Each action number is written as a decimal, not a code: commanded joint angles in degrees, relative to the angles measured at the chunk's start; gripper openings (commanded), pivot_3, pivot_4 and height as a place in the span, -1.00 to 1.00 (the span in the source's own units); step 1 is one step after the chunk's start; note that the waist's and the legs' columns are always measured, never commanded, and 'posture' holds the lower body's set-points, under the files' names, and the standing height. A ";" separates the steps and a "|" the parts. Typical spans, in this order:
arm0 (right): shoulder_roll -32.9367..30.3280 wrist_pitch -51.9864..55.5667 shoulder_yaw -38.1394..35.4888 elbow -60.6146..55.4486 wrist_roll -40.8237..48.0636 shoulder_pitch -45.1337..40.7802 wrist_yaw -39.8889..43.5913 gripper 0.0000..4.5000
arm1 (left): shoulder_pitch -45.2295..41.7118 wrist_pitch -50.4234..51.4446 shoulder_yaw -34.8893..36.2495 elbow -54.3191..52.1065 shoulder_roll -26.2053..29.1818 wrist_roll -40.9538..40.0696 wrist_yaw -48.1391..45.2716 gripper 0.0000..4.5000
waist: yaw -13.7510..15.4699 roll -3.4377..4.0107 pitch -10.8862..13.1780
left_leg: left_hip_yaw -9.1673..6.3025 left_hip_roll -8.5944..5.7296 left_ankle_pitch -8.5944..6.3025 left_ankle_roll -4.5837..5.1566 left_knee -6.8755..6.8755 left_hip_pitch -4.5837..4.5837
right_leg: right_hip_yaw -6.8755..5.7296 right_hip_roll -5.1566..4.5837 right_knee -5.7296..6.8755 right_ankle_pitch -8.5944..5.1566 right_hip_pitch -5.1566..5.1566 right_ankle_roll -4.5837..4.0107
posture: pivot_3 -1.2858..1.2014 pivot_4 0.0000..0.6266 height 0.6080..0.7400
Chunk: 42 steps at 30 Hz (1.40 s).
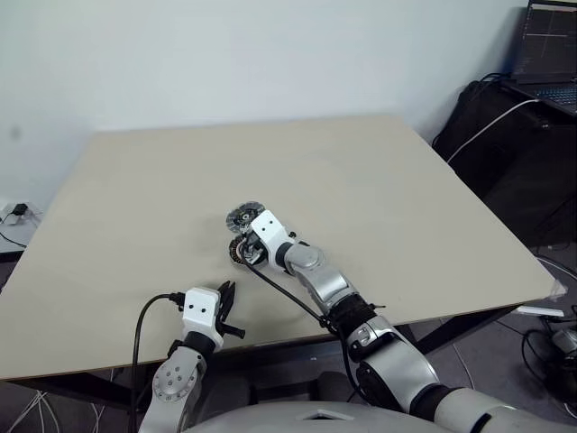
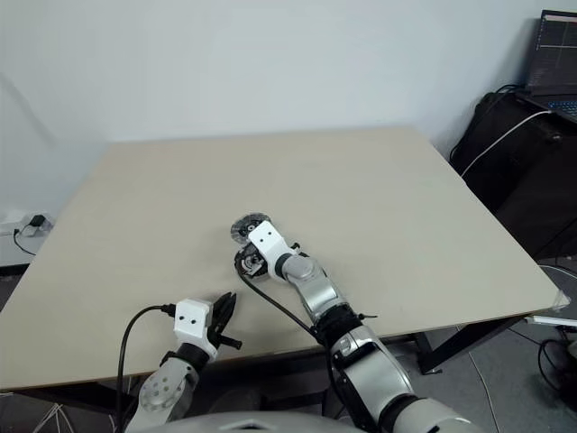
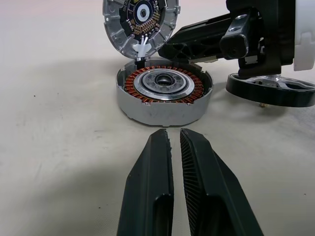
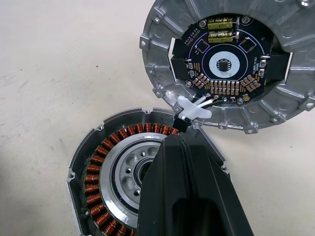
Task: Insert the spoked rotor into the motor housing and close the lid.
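Copper-wound motor housing [image 3: 164,96] sits mid-frame, lid [image 3: 141,25] upright behind it, spoked rotor [image 3: 271,90] at right. Right gripper [image 4: 183,184] is closed above the housing; left gripper [image 3: 173,147] is nearly closed, empty.

Right arm stretched forward and inward over the tabletop [image 1: 406,180], right gripper [image 4: 179,142] angled down, jaws closed. Left arm bent, held low by the near edge, left gripper [image 3: 174,135] pointing forward, jaws almost closed, holding nothing.
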 commanded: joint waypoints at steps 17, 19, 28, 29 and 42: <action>1.48 -2.22 -1.23 6.92 -1.05 -4.42 -0.94 -1.00 | -0.13 -0.51 -0.43 -0.93 -0.39 -0.54 0.23 -0.81 | -0.01 0.02 -0.01 | 0.00 -0.01 0.01 -0.01 0.00 0.00 | 0.00 0.04 0.02 0.00 -0.01 0.00 | 0.03 -1.00 1.00; 1.43 -2.29 -1.41 7.41 -1.05 -4.41 -1.04 -1.00 | -0.10 -0.50 -0.41 -0.97 -0.42 -0.54 0.29 -0.81 | -0.01 0.03 -0.02 | 0.00 -0.01 0.01 -0.02 0.00 0.00 | 0.00 0.04 0.03 0.00 -0.01 0.00 | 0.03 -1.00 1.00; 1.54 -2.47 -2.69 4.56 0.02 -3.42 -0.54 -1.00 | -0.02 -0.12 -0.55 -1.30 -0.42 -0.61 0.15 -0.81 | -0.01 0.06 -0.04 | 0.00 -0.01 0.02 -0.02 0.01 0.01 | 0.00 0.04 0.07 0.00 -0.01 0.00 | 0.03 -1.00 1.00; 1.58 -2.53 -2.76 3.75 0.29 -3.27 -0.09 -1.00 | -0.01 -0.05 -0.56 -1.34 -0.40 -0.64 0.10 -0.81 | -0.01 0.06 -0.04 | 0.00 -0.01 0.02 -0.02 0.01 0.01 | 0.00 0.05 0.07 0.00 -0.02 0.00 | 0.03 -1.00 1.00; 2.20 -2.21 -2.29 5.99 -0.36 -3.78 0.00 -1.00 | 0.13 0.47 -0.64 -1.94 -0.22 -0.68 0.22 -0.81 | -0.01 0.06 -0.04 | 0.00 -0.01 0.02 -0.02 0.01 0.01 | 0.00 0.12 0.08 0.00 -0.02 0.00 | 0.03 -1.00 1.00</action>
